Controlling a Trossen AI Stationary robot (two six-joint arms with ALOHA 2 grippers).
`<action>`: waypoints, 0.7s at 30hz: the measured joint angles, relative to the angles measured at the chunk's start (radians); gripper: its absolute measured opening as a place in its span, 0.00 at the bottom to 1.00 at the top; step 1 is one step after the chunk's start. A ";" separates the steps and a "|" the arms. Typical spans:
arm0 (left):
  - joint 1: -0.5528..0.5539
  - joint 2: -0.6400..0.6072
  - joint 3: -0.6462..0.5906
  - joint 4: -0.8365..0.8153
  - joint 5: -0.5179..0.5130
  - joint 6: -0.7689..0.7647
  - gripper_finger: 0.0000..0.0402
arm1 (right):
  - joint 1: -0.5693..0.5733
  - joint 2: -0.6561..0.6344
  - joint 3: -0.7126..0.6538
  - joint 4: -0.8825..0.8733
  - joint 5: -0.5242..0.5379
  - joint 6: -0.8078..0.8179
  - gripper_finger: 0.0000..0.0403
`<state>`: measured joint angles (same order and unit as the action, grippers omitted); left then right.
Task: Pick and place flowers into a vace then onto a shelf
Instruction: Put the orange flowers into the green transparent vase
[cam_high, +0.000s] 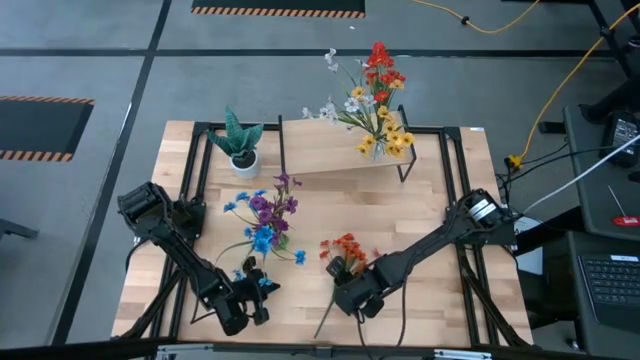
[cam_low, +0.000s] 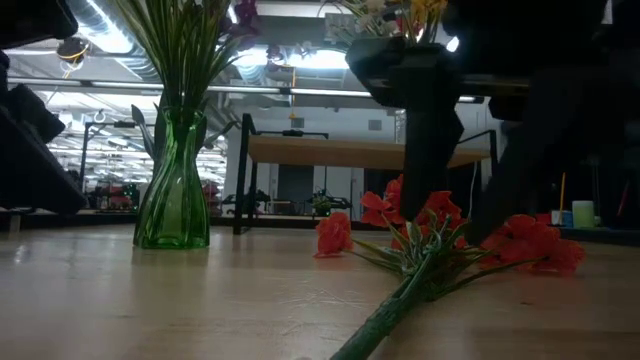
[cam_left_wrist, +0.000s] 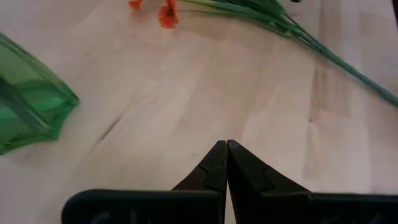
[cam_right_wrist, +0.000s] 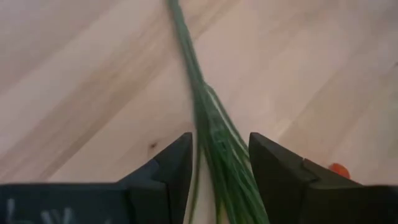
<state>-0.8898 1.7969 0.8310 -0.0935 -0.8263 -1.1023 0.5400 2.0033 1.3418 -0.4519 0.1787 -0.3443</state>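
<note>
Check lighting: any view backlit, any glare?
Low view: ceiling lights behind leave the right gripper a black silhouette over the red flowers; the green vase glows through. High and wrist views: even light on the table, no glare.

- Bare tabletop (cam_high: 420, 215) lies between the shelf (cam_high: 345, 158) and the right gripper (cam_high: 352, 290), room to pass.
- Green vase (cam_high: 262, 243) of purple and blue flowers (cam_high: 268, 208) blocks the left middle.
- Potted plant (cam_high: 240, 140) crowds the shelf's left end.
</note>
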 joint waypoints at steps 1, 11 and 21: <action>0.000 0.000 0.007 0.000 0.013 0.000 0.01 | -0.003 0.000 0.000 0.000 0.001 0.003 0.40; -0.001 0.000 0.124 0.005 0.110 0.093 0.01 | -0.041 0.041 -0.006 0.056 -0.044 0.008 0.40; -0.052 0.042 0.191 0.113 0.271 0.092 0.01 | -0.060 0.077 -0.005 0.092 -0.040 0.022 0.31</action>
<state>-0.9423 1.8394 1.0222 0.0197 -0.5552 -1.0107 0.4805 2.0805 1.3369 -0.3595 0.1390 -0.3225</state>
